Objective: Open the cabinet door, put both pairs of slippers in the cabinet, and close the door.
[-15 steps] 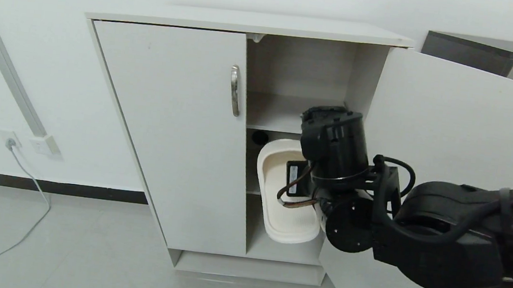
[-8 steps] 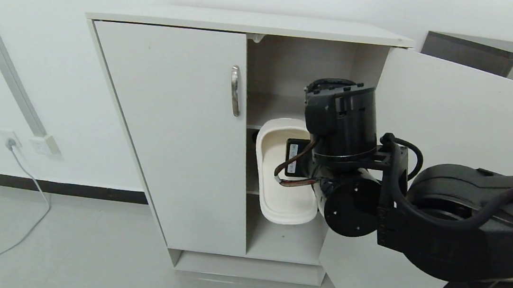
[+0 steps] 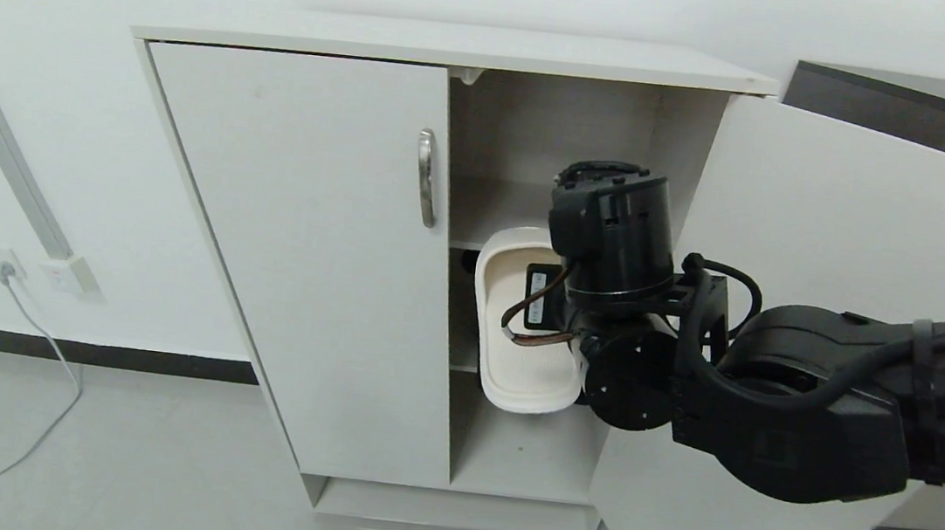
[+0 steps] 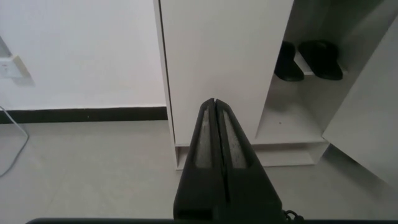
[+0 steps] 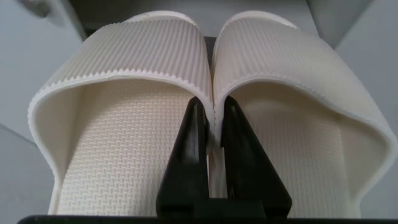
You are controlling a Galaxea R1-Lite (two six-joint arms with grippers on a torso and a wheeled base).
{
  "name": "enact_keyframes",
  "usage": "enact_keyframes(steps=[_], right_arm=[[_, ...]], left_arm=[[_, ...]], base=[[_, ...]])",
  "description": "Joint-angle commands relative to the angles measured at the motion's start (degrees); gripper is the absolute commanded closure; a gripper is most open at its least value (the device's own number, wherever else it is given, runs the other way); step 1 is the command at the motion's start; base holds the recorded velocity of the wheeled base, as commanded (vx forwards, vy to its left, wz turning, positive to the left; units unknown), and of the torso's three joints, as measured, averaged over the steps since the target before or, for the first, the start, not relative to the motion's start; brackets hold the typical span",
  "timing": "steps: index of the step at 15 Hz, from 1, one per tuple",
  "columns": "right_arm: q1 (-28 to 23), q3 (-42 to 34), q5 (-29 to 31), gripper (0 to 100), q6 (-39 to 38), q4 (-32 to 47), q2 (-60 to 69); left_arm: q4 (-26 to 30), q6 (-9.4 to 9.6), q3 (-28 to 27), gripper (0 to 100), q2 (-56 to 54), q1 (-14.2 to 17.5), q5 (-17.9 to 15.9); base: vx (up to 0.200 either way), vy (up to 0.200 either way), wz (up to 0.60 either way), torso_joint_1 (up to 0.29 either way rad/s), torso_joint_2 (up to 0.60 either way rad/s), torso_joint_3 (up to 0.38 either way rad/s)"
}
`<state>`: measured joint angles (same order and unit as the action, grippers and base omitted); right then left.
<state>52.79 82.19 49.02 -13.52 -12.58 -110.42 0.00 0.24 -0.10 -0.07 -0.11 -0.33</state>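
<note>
My right gripper [image 5: 213, 109] is shut on the touching inner edges of a pair of white ribbed slippers [image 5: 143, 81], held side by side. The head view shows these white slippers [image 3: 510, 322] hanging toe-up in the cabinet's open right half, level with the middle shelf, my right arm in front of them. The cabinet's right door [image 3: 836, 233] is swung open and its left door [image 3: 306, 256] is closed. A black pair of slippers [image 4: 309, 60] lies on a shelf inside. My left gripper [image 4: 214, 102] is shut and empty, low over the floor before the cabinet.
The bottom compartment [image 3: 523, 455] lies bare below the white slippers. A metal handle [image 3: 424, 176] sticks out from the closed door. A wall socket with a cable [image 3: 2, 273] is at the left, and grey furniture [image 3: 893, 103] stands behind the open door.
My right arm moved the white slippers a short way, keeping them at about the height of the middle shelf. The head camera shifted a little, so the cabinet sits slightly differently in the picture.
</note>
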Motion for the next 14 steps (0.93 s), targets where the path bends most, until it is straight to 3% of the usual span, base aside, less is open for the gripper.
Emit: enact_keyframes(steps=[1,8,14], right_arm=[[-0.1,0.3,0.0,100,0.0,-0.1,-0.5],[-0.4,0.5,-0.2,100,0.0,-0.4,-1.4],[-1.0,2.6,-0.2,100,1.1,-3.1,-3.0]], left_arm=[[0.0,0.02,0.0,100,0.1,0.0,0.0],[-0.1,-0.07,0.0,100,0.1,0.0,0.0],[-0.1,-0.07,0.0,100,0.1,0.0,0.0]], base=[[0.2,0.0,0.0,0.007,0.0,-0.002],[0.2,0.0,0.0,0.004,0.0,0.004],[0.0,0.0,0.0,0.0,0.0,0.0]])
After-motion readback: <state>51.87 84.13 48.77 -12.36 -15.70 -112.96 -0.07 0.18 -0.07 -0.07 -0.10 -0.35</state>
